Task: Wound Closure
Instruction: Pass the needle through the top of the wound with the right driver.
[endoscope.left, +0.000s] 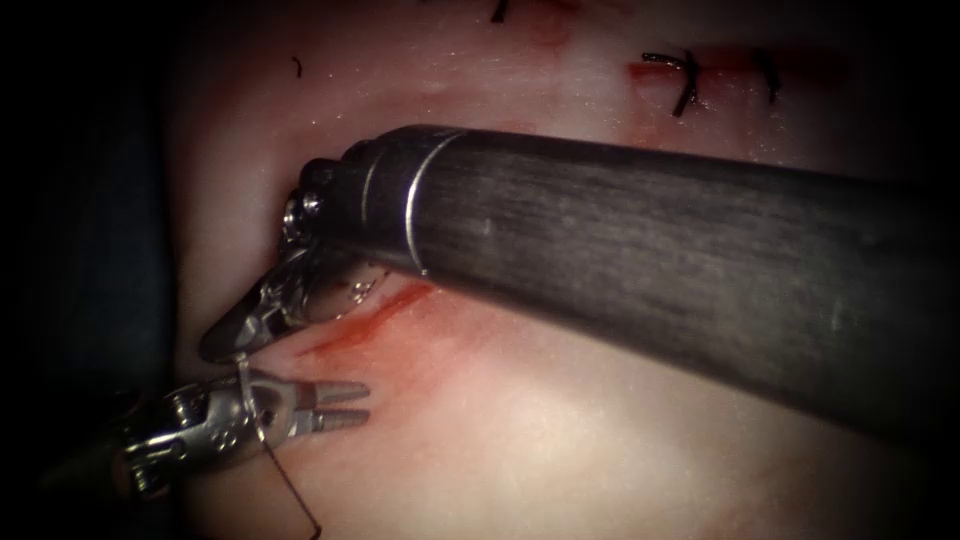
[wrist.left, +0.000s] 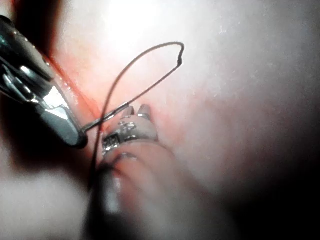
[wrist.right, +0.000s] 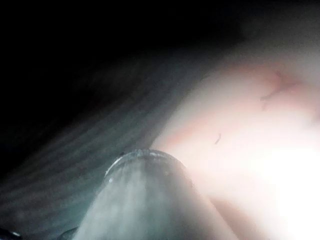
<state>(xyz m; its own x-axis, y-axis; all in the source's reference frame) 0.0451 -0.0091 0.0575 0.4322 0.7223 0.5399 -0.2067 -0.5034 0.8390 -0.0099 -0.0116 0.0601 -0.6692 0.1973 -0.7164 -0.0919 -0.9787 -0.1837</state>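
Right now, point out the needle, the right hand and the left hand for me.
needle (wrist.left: 150, 55), left wrist view, on its curved body.
right hand (endoscope.left: 228, 340), endoscope view, at its shut tip, which holds the needle.
left hand (endoscope.left: 345, 405), endoscope view, between its two tips.

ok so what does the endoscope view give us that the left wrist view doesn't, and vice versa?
Endoscope: the long shaft behind the right arm's jaws, and tied stitches further up the tissue.
Left wrist: the thread arcing round from a kink into a loop.
Both: right tool shut on the needle near one end, at the left end of the cut, needle apparently off the tissue; left tool open, holding nothing.
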